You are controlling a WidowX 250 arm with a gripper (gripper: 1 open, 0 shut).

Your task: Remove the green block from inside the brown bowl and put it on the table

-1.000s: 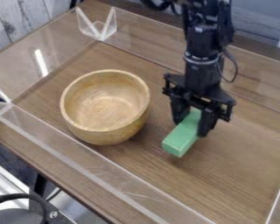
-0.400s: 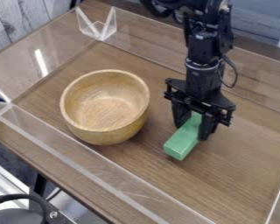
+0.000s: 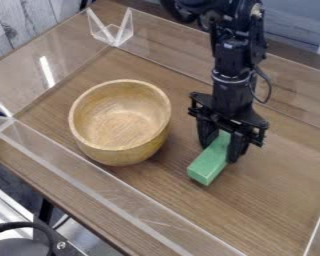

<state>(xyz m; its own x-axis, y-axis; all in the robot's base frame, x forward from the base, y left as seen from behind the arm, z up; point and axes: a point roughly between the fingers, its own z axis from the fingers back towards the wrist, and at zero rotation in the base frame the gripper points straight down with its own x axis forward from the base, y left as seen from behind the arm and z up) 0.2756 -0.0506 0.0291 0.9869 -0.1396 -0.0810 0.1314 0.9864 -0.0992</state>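
On the table (image 3: 276, 110), to the right of the brown bowl (image 3: 120, 122), the green block (image 3: 211, 161) is being held just above the wood-grain surface, its long axis running from the lower left up toward the upper right. Its near end is showing fully, while its far end is sitting tucked between the black fingers of the gripper (image 3: 228, 142). The gripper is pointing straight down over that far end, with one finger standing on each side of the block. The jaws are standing partway apart, about as wide as the block itself, and the pads are holding the block between them. The black arm (image 3: 232, 45) is rising from the gripper toward the top of the picture, with cables running along it.

The brown bowl is sitting upright to the left of the block, well clear of it, and its inside is showing only pale wood grain. The block is hanging outside the bowl, just over the bare tabletop between the bowl and the right edge of the table.

Clear acrylic walls (image 3: 69, 175) are edging the table along the near left side and across the back. Near the far left corner a small clear angled piece (image 3: 113, 28) is standing on the tabletop
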